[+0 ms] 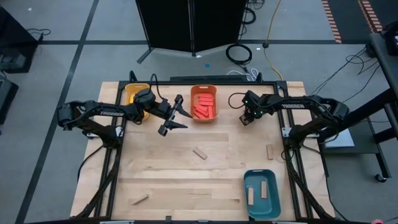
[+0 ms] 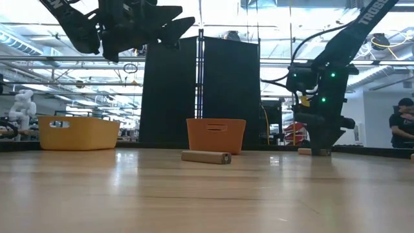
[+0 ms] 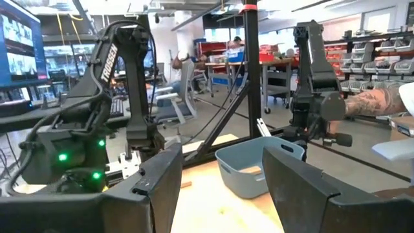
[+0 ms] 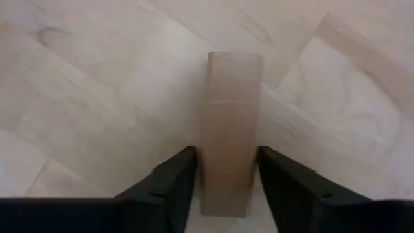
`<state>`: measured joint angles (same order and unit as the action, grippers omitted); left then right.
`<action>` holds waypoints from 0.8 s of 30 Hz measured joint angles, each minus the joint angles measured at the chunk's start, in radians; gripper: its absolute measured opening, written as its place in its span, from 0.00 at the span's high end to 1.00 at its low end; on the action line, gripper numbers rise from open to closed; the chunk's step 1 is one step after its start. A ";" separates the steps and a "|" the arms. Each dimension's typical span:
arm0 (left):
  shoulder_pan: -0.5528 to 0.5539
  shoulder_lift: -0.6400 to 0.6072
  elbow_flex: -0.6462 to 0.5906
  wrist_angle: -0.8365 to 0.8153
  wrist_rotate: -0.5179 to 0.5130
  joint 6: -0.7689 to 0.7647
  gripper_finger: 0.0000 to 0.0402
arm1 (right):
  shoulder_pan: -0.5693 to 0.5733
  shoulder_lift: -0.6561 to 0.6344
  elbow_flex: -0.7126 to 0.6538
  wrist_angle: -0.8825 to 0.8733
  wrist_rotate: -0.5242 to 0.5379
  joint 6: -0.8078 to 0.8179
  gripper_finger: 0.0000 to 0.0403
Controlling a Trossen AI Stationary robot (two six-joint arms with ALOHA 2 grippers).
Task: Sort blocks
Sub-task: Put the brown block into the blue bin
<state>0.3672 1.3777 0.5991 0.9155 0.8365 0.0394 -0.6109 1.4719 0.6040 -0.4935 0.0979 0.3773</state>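
Three bins on table [image 1: 161, 174]: two at back edge, left bin [image 1: 132, 93] and middle bin [image 1: 203, 102] w/ blocks [image 1: 203, 107] inside; third bin [image 1: 261, 193] front right, two blocks [image 1: 263, 190] in it. Loose blocks: one mid-table [image 1: 199, 154], one right edge [image 1: 269, 151], one front left [image 1: 139, 200]

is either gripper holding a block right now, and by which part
The right gripper has its jaws on either side of a tan block lying on the table, at the block's near end; whether they grip it cannot be told. The left gripper, raised, is open and holds nothing.
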 joint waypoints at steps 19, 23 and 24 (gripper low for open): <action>0.017 0.000 0.000 -0.022 0.021 0.001 0.48 | 0.346 0.011 0.348 -0.210 -0.221 0.224 0.83; 0.017 0.000 0.000 -0.021 0.097 -0.001 0.48 | 0.482 0.011 0.455 -0.285 -0.231 0.365 0.81; 0.017 0.000 0.000 -0.020 0.114 -0.001 0.48 | 0.522 0.010 0.478 -0.295 -0.239 0.409 0.81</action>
<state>0.3840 1.3777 0.5995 0.8951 0.9509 0.0387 -0.0894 1.4824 1.0820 -0.7881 -0.1407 0.7868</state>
